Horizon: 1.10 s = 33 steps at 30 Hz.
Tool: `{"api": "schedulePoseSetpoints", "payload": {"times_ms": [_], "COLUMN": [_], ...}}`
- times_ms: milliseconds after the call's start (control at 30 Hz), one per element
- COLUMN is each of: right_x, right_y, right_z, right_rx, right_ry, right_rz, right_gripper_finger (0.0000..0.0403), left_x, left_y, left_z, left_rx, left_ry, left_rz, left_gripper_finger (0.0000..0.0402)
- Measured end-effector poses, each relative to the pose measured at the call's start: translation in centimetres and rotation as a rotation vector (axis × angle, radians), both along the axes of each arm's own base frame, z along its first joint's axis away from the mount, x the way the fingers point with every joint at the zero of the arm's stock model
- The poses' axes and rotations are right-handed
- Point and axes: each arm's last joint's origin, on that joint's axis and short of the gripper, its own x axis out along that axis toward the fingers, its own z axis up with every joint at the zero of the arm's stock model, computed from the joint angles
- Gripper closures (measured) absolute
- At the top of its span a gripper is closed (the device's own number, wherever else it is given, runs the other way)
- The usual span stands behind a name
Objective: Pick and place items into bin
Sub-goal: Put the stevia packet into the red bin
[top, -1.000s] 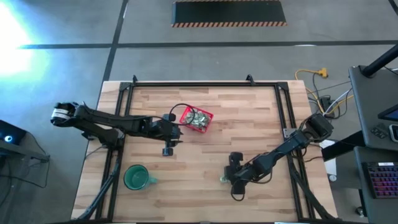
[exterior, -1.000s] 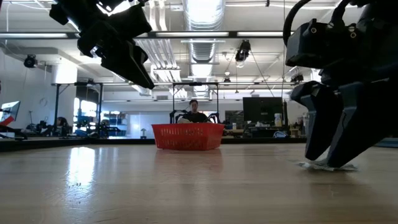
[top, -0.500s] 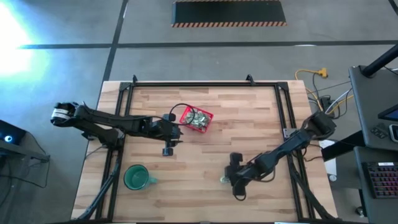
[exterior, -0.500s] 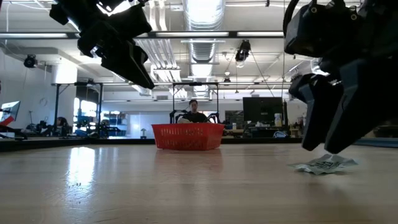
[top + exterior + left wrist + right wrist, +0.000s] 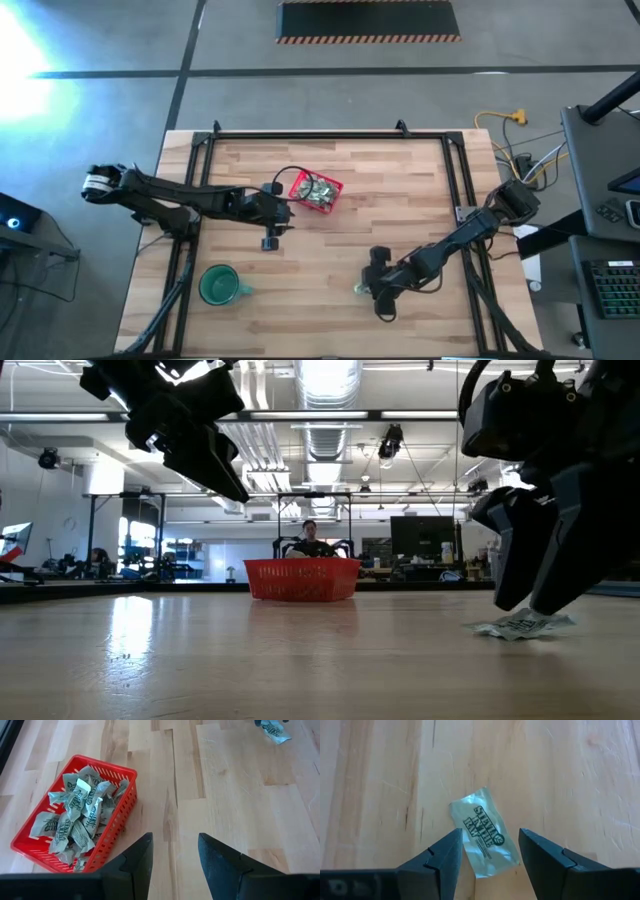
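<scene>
right gripper point(image 5: 487, 865) dipped back down after a slight lift, fingers spread astride the last loose packet point(image 5: 484, 838) flat on the table, ungrasped; left gripper point(image 5: 172, 857) spread beside the red basket point(image 5: 120, 815) of packets.

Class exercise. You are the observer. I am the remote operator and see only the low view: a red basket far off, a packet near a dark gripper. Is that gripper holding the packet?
Observer: No. The right gripper stands open with the packet flat on the table between its fingers.
Operator: Is the basket empty?
Observer: No, the red basket holds many packets.
Operator: Anything else on the table?
Observer: A green mug near the left arm's side.
</scene>
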Motion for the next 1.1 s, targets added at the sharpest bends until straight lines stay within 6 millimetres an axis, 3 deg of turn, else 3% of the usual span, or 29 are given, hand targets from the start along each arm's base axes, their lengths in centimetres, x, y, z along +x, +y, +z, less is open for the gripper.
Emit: {"api": "schedulePoseSetpoints", "payload": {"times_ms": [867,1100], "right_x": [-0.80,-0.82], "right_y": [-0.52,-0.58], "right_z": [-0.89,-0.92], "right_rx": [0.005,-0.007], "right_ry": [0.023,0.023], "right_rz": [-0.076,-0.073], "right_gripper_finger": [0.0217,0.0253], "left_x": [0.01,0.01], "left_y": [0.00,-0.02], "left_z": [0.01,0.00], "left_rx": [0.000,0.000], "left_ry": [-0.002,-0.002], "left_rz": [0.000,-0.001], "left_gripper_finger": [0.0261,0.0261]}}
